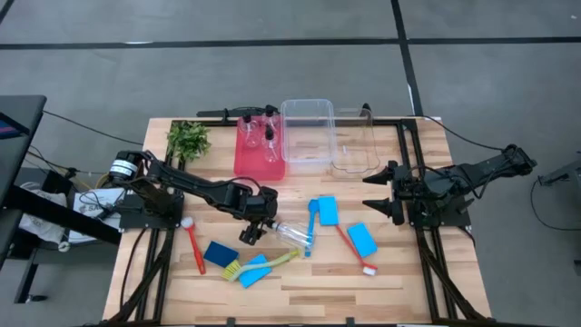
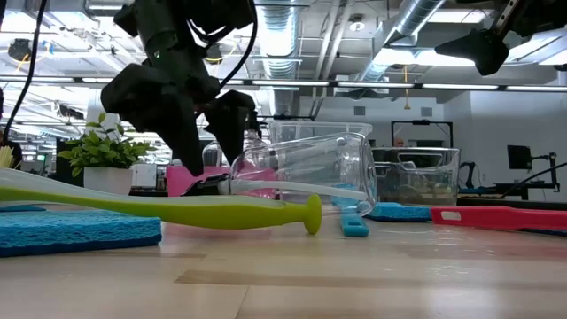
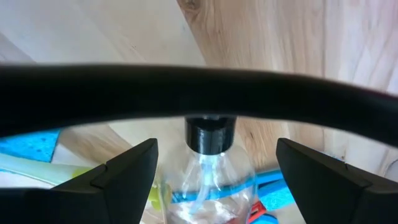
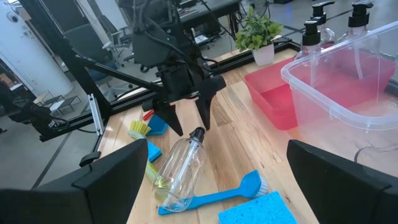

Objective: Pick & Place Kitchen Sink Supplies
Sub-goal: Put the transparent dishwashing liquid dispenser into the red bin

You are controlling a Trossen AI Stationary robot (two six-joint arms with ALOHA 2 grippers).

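A clear bottle (image 1: 290,234) with a black cap (image 3: 210,134) lies on its side on the table, cap toward the left arm. My left gripper (image 1: 260,229) is open and hangs low over the cap end, one finger on each side of the cap (image 4: 198,134), touching nothing. Around the bottle lie a blue brush (image 1: 311,227), a yellow-green brush (image 1: 263,263), two red brushes (image 1: 193,243) (image 1: 352,247) and several blue sponges (image 1: 327,211). My right gripper (image 1: 381,193) is open and waits above the table's right side.
A red tray (image 1: 259,159) at the far edge holds three upright bottles (image 1: 270,141). Two clear bins (image 1: 307,134) (image 1: 356,141) stand to its right and a leafy plant (image 1: 188,139) to its left. Bare wood lies along the near edge.
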